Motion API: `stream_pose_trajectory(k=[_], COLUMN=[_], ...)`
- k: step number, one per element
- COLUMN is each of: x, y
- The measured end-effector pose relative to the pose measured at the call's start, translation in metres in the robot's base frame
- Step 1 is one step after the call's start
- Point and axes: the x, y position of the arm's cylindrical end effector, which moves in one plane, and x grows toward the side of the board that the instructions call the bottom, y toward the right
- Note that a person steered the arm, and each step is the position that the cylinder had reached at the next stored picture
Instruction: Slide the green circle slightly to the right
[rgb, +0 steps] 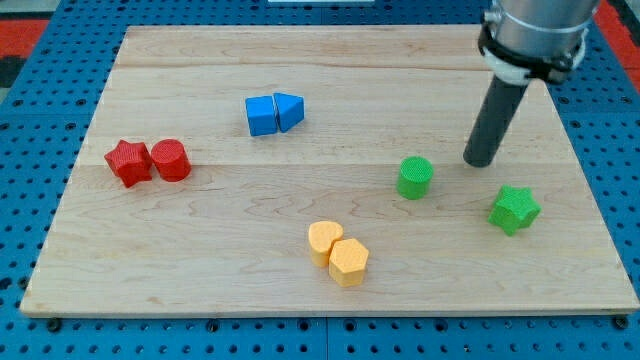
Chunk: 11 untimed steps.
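The green circle (415, 177) stands on the wooden board right of centre. My tip (480, 160) rests on the board to the right of the green circle and slightly toward the view's top, a short gap away, not touching it. A green star (514, 209) lies further right and lower, below my tip.
A blue cube (261, 115) and a blue wedge-like block (289, 110) touch each other at upper centre. A red star (128, 162) and a red circle (171, 159) sit together at the left. Two yellow blocks, a heart (324, 240) and a hexagon (349, 262), lie at lower centre. The board (200, 250) has blue pegboard around it.
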Motion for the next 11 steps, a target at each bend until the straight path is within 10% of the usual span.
stream_pose_trajectory(k=[2,6,11], x=[0.093,-0.001,0.034], y=[0.028,-0.106,-0.155])
